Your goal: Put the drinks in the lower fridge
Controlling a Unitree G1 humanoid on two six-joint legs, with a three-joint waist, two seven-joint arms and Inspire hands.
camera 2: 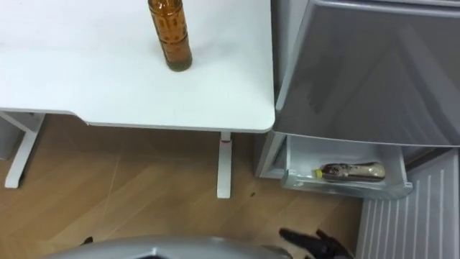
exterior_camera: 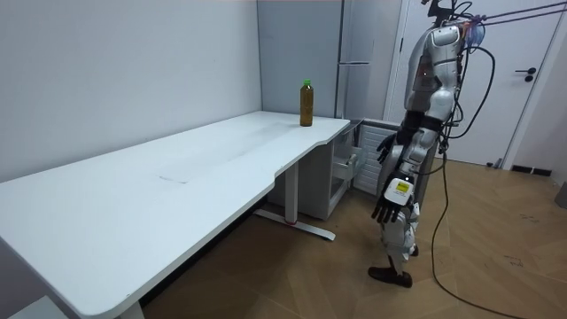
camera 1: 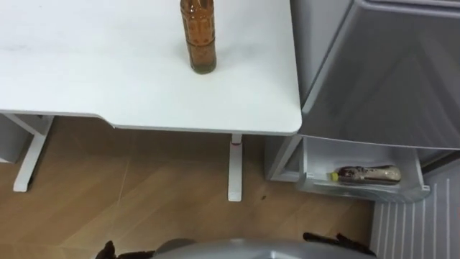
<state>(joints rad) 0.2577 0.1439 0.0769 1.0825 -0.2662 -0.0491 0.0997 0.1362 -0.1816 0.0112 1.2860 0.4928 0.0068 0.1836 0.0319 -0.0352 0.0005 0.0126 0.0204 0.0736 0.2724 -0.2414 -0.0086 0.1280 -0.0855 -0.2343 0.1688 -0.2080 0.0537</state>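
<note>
A brown drink bottle [camera 1: 201, 39] with a green cap [exterior_camera: 306, 83] stands upright on the white table [camera 1: 108, 79], near its corner beside the grey fridge [camera 1: 381, 79]. A second bottle [camera 1: 366, 174] with a yellow cap lies on its side in the white bin [camera 1: 413, 188] that stands open at the fridge's bottom. I stand on the wooden floor a step back from the table and the fridge. My left hand [exterior_camera: 387, 206] hangs low by my thigh, fingers relaxed and empty. My right hand [exterior_camera: 390, 143] is at hip height with its fingers spread, holding nothing.
The table's white leg [camera 1: 235, 169] stands on the wooden floor to the left of the fridge. A ribbed white panel [camera 1: 417, 223] lies at the lower right beside the open bin. A white door [exterior_camera: 532, 89] is behind me.
</note>
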